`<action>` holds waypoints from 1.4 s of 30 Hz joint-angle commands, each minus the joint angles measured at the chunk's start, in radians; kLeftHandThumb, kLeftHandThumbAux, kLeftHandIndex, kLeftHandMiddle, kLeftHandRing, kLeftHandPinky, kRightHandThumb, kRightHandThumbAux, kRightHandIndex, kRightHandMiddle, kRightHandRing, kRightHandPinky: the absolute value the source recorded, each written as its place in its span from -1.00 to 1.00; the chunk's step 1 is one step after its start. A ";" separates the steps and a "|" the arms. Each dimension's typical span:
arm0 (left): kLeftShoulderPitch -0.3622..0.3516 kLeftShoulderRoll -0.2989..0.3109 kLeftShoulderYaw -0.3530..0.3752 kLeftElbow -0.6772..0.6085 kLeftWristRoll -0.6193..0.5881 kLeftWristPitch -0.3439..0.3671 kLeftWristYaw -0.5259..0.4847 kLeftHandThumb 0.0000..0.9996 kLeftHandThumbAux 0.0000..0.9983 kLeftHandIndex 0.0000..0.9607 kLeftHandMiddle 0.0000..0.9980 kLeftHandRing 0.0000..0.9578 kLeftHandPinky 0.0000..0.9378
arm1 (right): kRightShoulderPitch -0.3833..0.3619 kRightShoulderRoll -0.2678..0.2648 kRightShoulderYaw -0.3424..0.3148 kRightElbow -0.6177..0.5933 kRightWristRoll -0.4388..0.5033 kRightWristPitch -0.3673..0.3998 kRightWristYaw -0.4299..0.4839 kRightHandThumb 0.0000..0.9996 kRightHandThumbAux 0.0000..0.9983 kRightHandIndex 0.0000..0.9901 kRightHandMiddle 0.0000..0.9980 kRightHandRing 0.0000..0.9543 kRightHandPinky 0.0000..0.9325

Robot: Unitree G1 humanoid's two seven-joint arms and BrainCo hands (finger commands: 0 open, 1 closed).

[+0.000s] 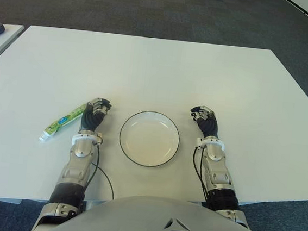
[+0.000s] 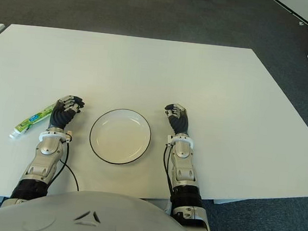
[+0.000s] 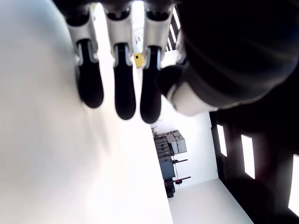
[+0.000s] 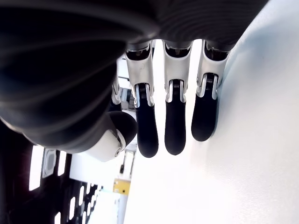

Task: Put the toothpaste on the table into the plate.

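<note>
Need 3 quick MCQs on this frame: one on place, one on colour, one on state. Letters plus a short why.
1. Where does the toothpaste lie?
A. in the plate
B. on the table, on the left of the left hand
C. beside the right hand

2. What colour is the plate's rim?
A. red
B. dark
C. gold

3. What does the left hand hold?
A. nothing
B. the toothpaste
C. the plate

Answers:
1 B: the tube lies on the bare white table, just outside the left hand, well clear of the plate.
2 B: a thin dark line rings the white plate.
3 A: the left wrist view shows nothing between its fingers; the right hand, on the plate's other side, is empty as well.
</note>
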 commanded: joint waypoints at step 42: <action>0.037 0.226 0.027 -0.150 0.639 -0.090 0.448 0.29 -0.52 -0.74 -0.65 -0.58 -0.41 | -0.002 0.008 0.005 0.025 0.004 -0.022 0.012 0.43 0.47 -0.15 -0.13 -0.14 -0.10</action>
